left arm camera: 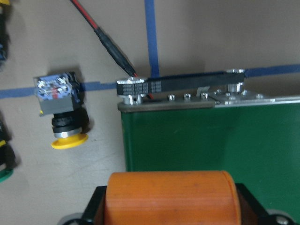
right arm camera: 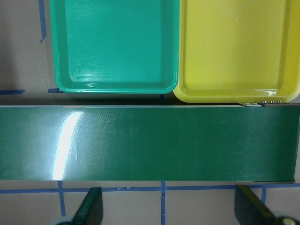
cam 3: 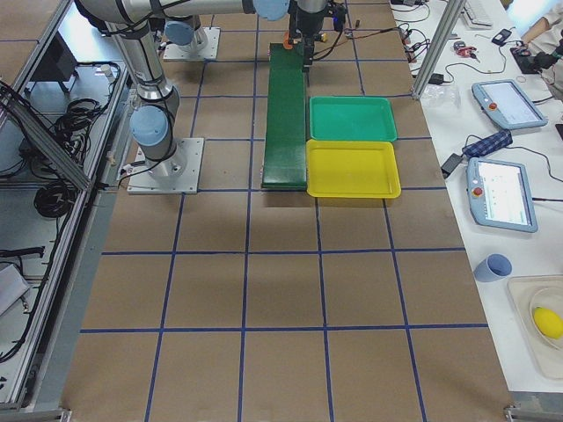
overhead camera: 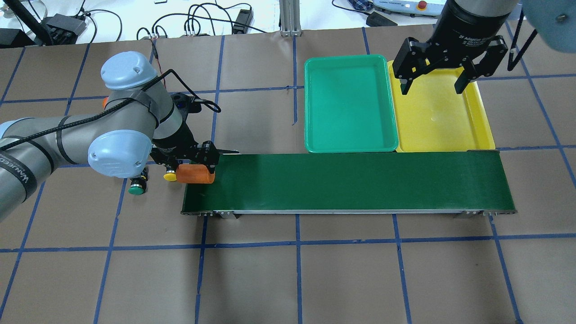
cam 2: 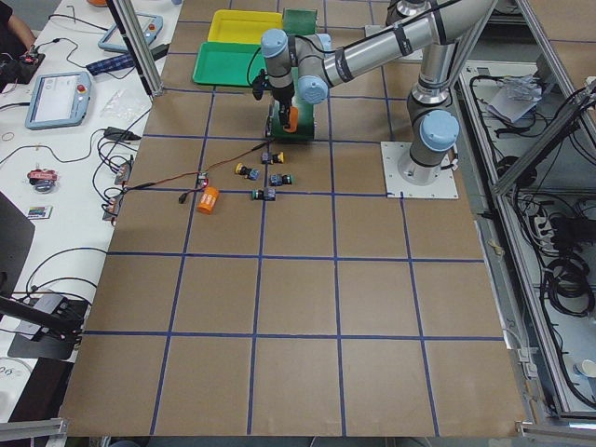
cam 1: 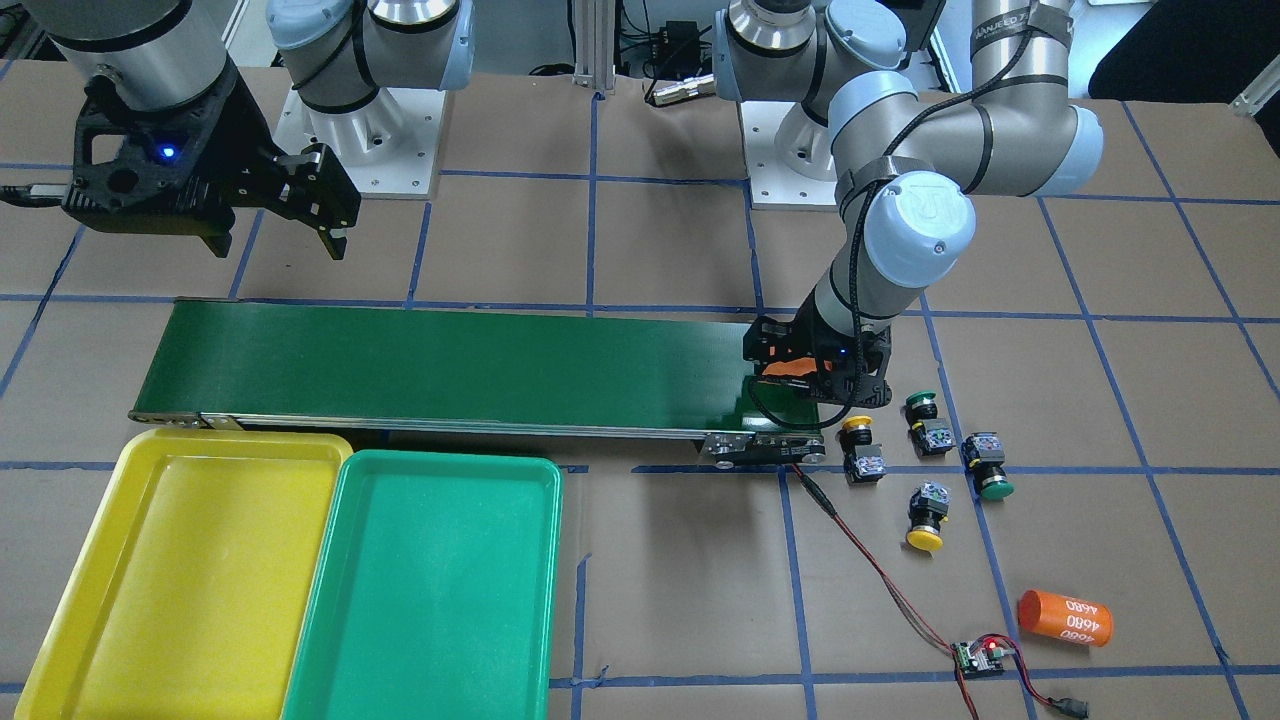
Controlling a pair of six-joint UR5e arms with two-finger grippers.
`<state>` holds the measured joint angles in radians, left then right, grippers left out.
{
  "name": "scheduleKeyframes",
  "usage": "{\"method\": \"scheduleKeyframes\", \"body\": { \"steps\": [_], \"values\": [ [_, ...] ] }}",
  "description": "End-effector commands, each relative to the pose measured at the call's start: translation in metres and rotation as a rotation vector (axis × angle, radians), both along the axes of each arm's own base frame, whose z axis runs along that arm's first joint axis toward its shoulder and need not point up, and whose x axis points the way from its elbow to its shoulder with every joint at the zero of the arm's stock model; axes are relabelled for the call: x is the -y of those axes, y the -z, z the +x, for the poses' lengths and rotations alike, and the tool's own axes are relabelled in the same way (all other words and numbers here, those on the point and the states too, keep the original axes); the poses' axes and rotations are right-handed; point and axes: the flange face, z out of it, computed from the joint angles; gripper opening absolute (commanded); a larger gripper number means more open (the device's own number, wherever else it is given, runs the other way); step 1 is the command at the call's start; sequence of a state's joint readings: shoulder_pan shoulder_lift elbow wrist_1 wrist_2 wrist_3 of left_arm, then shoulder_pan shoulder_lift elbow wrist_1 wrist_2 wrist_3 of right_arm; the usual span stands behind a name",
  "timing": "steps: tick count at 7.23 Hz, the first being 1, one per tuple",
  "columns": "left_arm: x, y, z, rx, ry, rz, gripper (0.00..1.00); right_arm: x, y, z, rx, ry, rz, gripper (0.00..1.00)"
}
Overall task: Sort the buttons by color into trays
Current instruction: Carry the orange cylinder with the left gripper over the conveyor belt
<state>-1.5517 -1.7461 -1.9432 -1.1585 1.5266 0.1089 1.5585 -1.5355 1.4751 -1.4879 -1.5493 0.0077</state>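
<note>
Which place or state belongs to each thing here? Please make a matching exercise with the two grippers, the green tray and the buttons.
Things:
1. left gripper
2. right gripper
3. green tray
4. buttons

Places or states:
A. open, holding nothing
B. on the table, past the conveyor belt's end
C. shut on an orange cylinder
D. right beside the yellow tray

Pairs: 1-C, 2-A, 3-D, 4-B

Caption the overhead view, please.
Left two-finger gripper holds orange cylinder at long dark-green conveyor belt's end; right gripper hangs open.
</note>
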Motion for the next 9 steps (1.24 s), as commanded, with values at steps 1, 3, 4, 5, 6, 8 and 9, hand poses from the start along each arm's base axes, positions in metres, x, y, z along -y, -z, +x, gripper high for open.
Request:
{"method": "scheduleKeyframes", "body": {
  "steps": [1, 3, 4, 5, 6, 8, 9],
  "values": [
    [0.002, 0.001, -0.001, -0.004, 0.003, -0.007, 0.0, 0.0, 0.0, -0.001, 0.0, 0.002, 0.001, 1.0],
    [0.001, 0.001, -0.004, -0.002, 0.01, -0.005, 0.35, 0.0, 0.0, -0.001, 0.0, 0.002, -0.001, 1.0],
    [0.0, 0.001, -0.005, -0.001, -0.007, -0.004, 0.64, 0.0, 0.0, 0.0, 0.0, 0.0, 0.001, 1.0],
    [-0.001, 0.001, -0.007, -0.001, -0.004, -0.004, 0.88, 0.0, 0.0, 0.0, 0.0, 0.0, 0.001, 1.0],
    [-0.003, 0.001, -0.013, 0.001, 0.007, -0.004, 0.93, 0.0, 0.0, -0.001, 0.0, 0.002, 0.001, 1.0],
    [-0.006, -0.003, -0.02, 0.001, 0.022, -0.013, 0.99, 0.0, 0.0, -0.001, 0.0, 0.002, 0.001, 1.0],
    [-0.005, -0.005, -0.02, 0.002, 0.022, -0.017, 1.0, 0.0, 0.0, 0.0, 0.0, 0.0, 0.001, 1.0]
  ]
}}
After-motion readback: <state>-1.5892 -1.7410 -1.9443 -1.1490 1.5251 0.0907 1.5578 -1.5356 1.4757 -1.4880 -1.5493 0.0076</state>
